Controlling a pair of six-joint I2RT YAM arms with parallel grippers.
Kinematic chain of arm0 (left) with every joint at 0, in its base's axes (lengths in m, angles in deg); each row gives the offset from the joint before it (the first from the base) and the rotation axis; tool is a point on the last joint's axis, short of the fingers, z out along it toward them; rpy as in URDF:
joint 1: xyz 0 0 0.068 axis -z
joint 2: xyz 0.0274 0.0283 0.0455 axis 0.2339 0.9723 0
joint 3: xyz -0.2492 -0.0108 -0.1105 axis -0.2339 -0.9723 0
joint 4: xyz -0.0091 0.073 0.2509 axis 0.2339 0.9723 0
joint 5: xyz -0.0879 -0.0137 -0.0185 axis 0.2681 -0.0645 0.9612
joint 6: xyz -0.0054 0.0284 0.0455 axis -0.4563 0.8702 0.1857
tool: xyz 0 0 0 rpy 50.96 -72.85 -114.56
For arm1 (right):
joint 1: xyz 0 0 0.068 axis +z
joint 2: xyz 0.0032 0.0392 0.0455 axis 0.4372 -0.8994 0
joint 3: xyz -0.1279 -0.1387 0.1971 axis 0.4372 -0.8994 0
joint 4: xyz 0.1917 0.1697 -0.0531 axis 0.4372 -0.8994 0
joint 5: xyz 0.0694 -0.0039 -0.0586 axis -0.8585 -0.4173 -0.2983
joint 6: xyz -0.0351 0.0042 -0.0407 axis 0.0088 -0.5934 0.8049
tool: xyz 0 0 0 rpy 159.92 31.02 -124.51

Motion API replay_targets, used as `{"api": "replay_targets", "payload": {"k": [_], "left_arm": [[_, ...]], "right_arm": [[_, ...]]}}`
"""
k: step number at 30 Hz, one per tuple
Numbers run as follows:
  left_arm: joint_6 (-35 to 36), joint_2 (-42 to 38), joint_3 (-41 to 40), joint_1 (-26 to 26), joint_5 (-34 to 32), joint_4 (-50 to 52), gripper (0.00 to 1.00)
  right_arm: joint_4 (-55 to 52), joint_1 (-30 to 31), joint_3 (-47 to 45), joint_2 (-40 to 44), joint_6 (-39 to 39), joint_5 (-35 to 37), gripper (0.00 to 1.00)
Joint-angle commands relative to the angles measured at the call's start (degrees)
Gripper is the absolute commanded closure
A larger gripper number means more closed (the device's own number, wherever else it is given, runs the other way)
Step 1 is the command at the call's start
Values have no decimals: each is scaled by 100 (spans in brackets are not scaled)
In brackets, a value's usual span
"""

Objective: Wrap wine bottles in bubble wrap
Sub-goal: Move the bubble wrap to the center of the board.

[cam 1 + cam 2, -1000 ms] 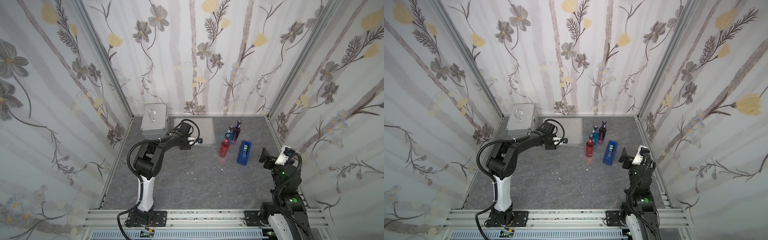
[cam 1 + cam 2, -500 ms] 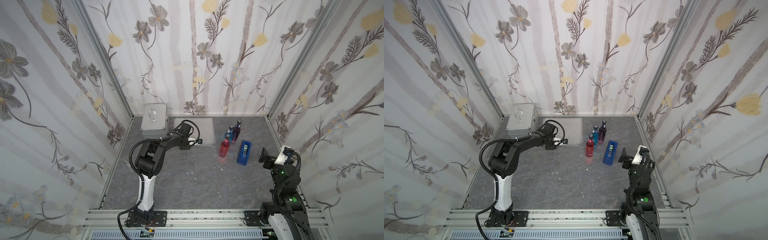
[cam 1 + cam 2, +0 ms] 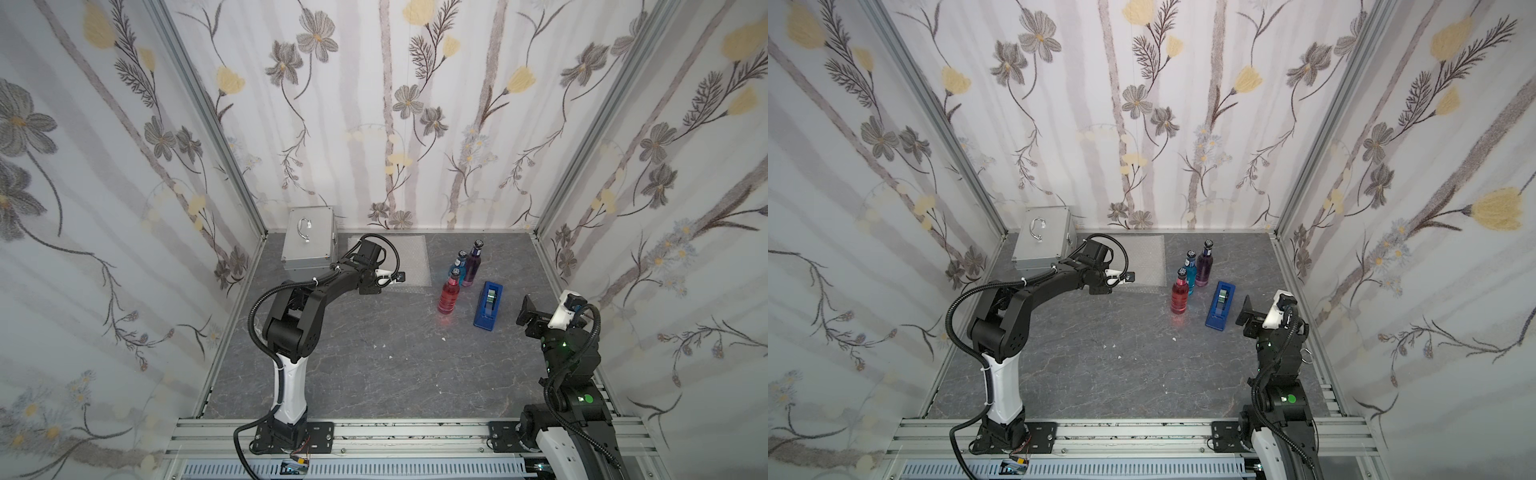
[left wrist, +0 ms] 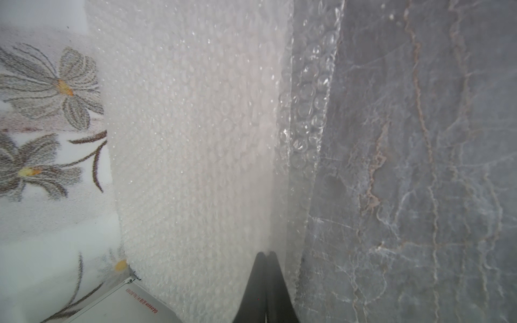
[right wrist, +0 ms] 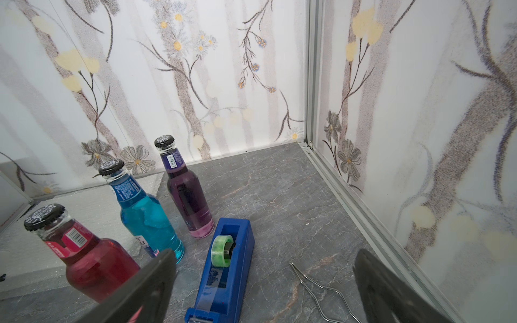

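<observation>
Bubble wrap [image 3: 409,257] is being pinched at its near edge by the left gripper [image 4: 265,256], its jaws pressed together. The right gripper [image 5: 264,254] is hovering spread wide, empty. Dragging the wrap toward the near side of the table is probably coming next.

- The left arm [image 3: 316,293]: glossy black links over a white lower column, on a black bolted base plate [image 3: 320,432].
- A ribbed black cable hose [image 3: 250,320] loops alongside (white zip ties hold it).
- The right arm [image 3: 569,357]: black, green indicator lights, white wrist block [image 3: 561,318].
- The left gripper [image 4: 265,254]: slim dark tapered fingers.
</observation>
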Motion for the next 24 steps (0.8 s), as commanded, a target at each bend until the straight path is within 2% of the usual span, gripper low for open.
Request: {"api": "replay_targets", "payload": {"k": [1, 5, 8, 18, 20, 24], "left_arm": [[-12, -209, 34, 1, 91, 265, 100], [-252, -628, -12, 10, 119, 758, 100], [-386, -1156, -406, 35, 208, 1016, 100], [-979, -3126, -2567, 576, 497, 1365, 100], [-1176, -3384, -2906, 732, 523, 1390, 100], [-1347, -3630, -3496, 1050, 606, 1329, 100]], "right_arm": [[239, 12, -19, -22, 44, 78, 0], [225, 31, -11, -24, 53, 79, 0], [238, 50, -11, -27, 60, 67, 0], [210, 107, 38, -34, 145, -155, 0], [153, 138, 106, -80, 196, -255, 2], [-100, 317, 397, -253, 197, -487, 13]]}}
